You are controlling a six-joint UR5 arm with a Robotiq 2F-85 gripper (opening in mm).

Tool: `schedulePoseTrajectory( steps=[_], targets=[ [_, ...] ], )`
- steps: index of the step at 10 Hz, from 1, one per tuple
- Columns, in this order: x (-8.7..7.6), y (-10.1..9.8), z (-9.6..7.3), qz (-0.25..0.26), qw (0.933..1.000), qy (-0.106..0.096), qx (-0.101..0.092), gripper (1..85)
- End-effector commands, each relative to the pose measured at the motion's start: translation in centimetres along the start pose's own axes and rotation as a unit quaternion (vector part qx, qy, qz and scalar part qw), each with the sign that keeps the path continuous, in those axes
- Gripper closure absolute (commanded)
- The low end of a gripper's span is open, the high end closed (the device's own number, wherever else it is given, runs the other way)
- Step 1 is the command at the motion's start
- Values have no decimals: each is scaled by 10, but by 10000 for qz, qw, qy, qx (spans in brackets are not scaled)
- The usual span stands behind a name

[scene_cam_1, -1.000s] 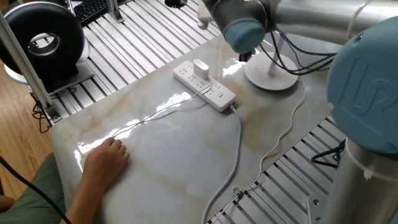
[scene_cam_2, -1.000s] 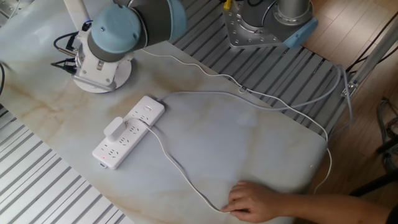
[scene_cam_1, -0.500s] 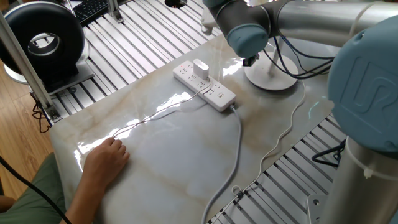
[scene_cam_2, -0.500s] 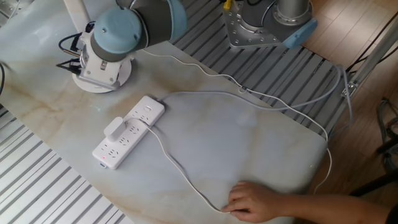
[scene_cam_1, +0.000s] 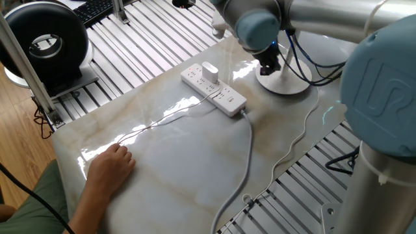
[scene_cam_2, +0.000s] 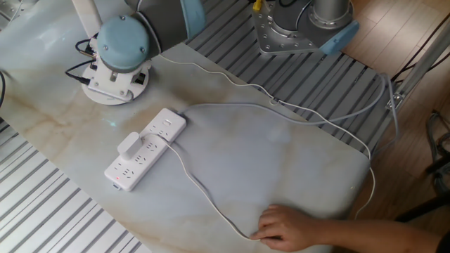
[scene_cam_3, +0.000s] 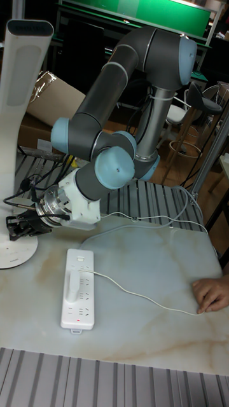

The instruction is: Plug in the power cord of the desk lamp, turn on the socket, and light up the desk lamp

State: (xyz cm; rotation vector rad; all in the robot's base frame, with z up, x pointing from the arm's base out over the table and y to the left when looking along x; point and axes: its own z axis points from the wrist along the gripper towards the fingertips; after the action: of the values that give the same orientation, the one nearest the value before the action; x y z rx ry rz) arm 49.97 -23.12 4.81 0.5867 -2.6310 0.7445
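The socket (scene_cam_1: pixel 216 89) (scene_cam_2: pixel 145 157) (scene_cam_3: pixel 78 290) lies flat on the marble table. The power cord's boxy plug (scene_cam_1: pixel 209 69) (scene_cam_2: pixel 129 144) (scene_cam_3: pixel 76 280) sits in it. Its thin white cable (scene_cam_1: pixel 168 117) (scene_cam_2: pixel 205 195) (scene_cam_3: pixel 141 296) runs to a person's hand (scene_cam_1: pixel 110 166) (scene_cam_2: pixel 288 228). The desk lamp stands with its round base (scene_cam_1: pixel 291 84) (scene_cam_2: pixel 105 95) (scene_cam_3: pixel 14 251) just behind the strip, and its pole rises in the tall view. My gripper (scene_cam_1: pixel 268 65) (scene_cam_3: pixel 19 227) is low over the base's edge, fingers together, holding nothing. In the other fixed view the wrist hides it.
The strip's thicker white cable (scene_cam_1: pixel 250 149) curves to the table's edge. A black round fan (scene_cam_1: pixel 45 40) stands off the table on the left. My arm's base (scene_cam_2: pixel 299 28) sits on slatted rails that surround the table. Black cables hang from my wrist near the lamp pole.
My wrist has swung over the lamp base and the gripper has come down toward it. Strip, plug, cord and the person's hand have not moved.
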Motion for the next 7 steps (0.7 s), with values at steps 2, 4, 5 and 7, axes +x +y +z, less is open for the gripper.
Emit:
schedulePoseTrajectory(
  steps=[2, 4, 5, 7],
  targets=[
    [12, 1, -27, 473, 9982, 210, 319, 847],
    [-11, -12, -32, 501, 9965, -311, 600, 847],
    [-26, -24, -37, 486, 9930, -666, 848, 847],
    [-54, -34, -39, 453, 9870, -1207, 956, 847]
  ],
)
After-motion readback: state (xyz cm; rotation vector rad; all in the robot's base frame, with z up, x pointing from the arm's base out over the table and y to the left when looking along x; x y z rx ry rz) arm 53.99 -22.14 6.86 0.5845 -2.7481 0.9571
